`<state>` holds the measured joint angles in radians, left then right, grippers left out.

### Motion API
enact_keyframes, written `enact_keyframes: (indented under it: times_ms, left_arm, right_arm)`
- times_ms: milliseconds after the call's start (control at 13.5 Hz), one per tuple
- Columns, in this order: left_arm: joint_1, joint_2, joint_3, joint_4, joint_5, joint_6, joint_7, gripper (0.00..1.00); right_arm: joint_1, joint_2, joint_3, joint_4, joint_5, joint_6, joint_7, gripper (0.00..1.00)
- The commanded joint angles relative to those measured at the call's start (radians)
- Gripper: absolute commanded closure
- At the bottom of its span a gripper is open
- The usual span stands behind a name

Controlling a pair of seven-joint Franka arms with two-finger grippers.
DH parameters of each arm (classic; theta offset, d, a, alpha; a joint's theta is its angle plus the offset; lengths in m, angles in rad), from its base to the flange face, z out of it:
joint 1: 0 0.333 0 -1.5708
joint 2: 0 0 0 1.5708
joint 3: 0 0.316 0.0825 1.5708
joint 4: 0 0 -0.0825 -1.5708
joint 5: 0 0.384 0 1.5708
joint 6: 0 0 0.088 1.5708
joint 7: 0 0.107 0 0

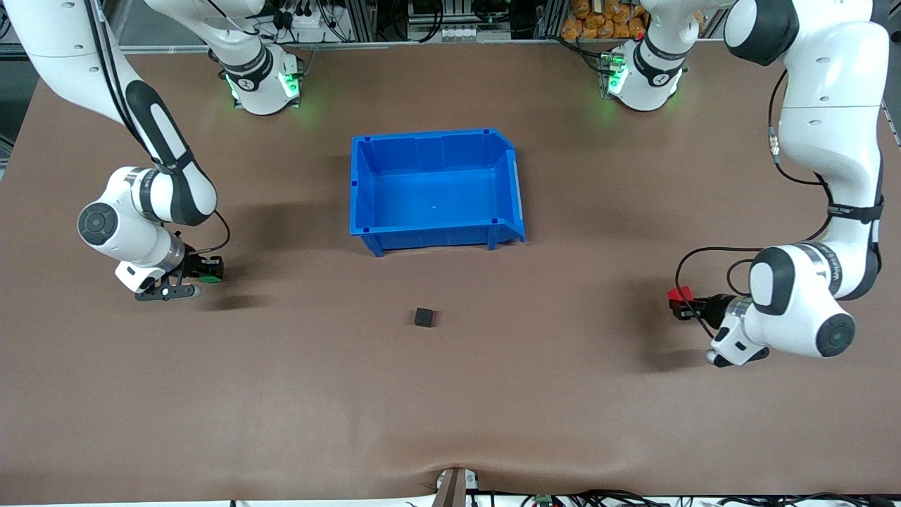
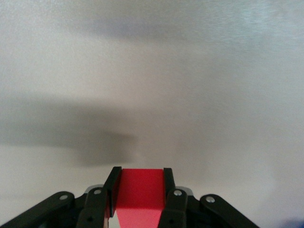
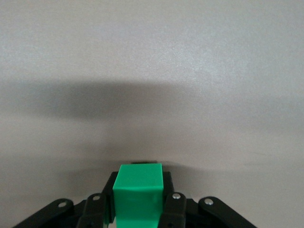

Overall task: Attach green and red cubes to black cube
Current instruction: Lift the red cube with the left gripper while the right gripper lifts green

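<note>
The black cube (image 1: 424, 317) lies alone on the brown table, nearer the front camera than the blue bin. My left gripper (image 1: 681, 304) hangs over the table toward the left arm's end, shut on the red cube (image 1: 680, 293). In the left wrist view the red cube (image 2: 141, 192) fills the gap between the black fingers (image 2: 170, 183). My right gripper (image 1: 210, 272) hangs over the right arm's end of the table, shut on the green cube (image 1: 209, 279). The right wrist view shows the green cube (image 3: 138, 190) clamped between its fingers (image 3: 167, 190).
An empty blue bin (image 1: 505, 184) stands in the middle of the table, farther from the front camera than the black cube. Both robot bases sit along the table's back edge. Brown table surface (image 1: 450, 408) spreads between the two grippers and the black cube.
</note>
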<state>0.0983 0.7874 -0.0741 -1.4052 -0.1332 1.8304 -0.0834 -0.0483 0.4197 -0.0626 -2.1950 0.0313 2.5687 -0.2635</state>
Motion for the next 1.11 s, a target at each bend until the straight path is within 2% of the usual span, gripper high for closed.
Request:
enact_keyframes:
  times_ms: [0,296,444,666,887,1035]
  left_arm:
    - [-0.021,-0.017,-0.001,0.026,-0.028,-0.043,-0.091,1.00]
    - [-0.063,-0.046,-0.027,0.031,-0.031,-0.040,-0.452,1.00]
    - [-0.107,-0.040,-0.035,0.095,-0.031,-0.034,-0.707,1.00]
    - [-0.166,-0.039,-0.055,0.110,-0.042,-0.017,-0.950,1.00]
    - [-0.186,-0.028,-0.052,0.110,-0.240,0.078,-1.145,1.00]
    - [-0.253,-0.010,-0.052,0.110,-0.293,0.165,-1.208,1.00]
  right_arm:
    - [-0.044,-0.033,0.015,-0.014,-0.001,-0.002,-0.110,1.00]
    - [-0.051,-0.044,0.015,-0.012,-0.001,-0.002,-0.236,1.00]
    - [-0.059,-0.045,0.015,-0.006,-0.001,-0.002,-0.319,1.00]
    - [-0.084,-0.044,0.013,0.023,-0.001,-0.004,-0.495,1.00]
    - [-0.111,-0.041,0.013,0.063,-0.001,-0.012,-0.641,1.00]
    - [-0.113,-0.042,0.013,0.101,-0.001,-0.028,-0.736,1.00]
